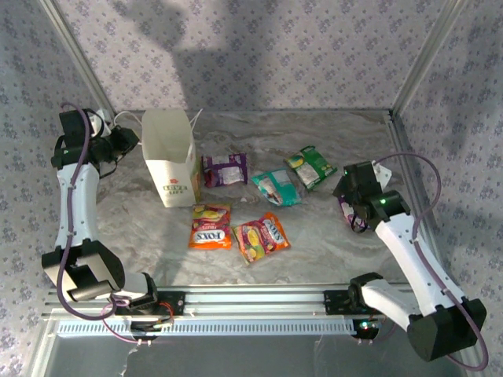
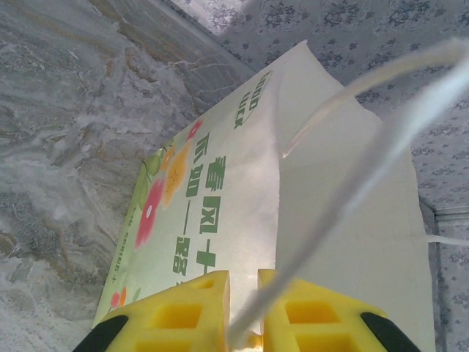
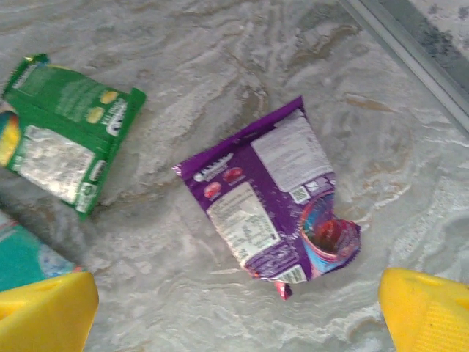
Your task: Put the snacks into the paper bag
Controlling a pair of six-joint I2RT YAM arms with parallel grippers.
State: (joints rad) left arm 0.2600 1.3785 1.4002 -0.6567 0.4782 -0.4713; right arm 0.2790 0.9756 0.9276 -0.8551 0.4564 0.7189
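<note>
1. Paper bag (image 1: 169, 169) stands upright nr far-left corner of tabletop (image 1: 330, 243); green Chinese chars + flower print on its side.
2. L fingers (image 2: 198, 315) pinched together on bag's white cord handle (image 2: 352, 183).
3. Two orange "FOX'S" pkts (image 1: 211, 226) (image 1: 262, 237) lie flat nr front edge, middle.
4. R fingers (image 3: 44, 312) wide apart over purple pkt (image 3: 271, 198) by right edge; its small print is unreadable.

Robot test booth: aluminium frame (image 1: 423, 56), floral-print fabric walls (image 1: 259, 47), marble-look table (image 1: 330, 236), slotted mounting rail (image 1: 259, 302) along near edge.
</note>
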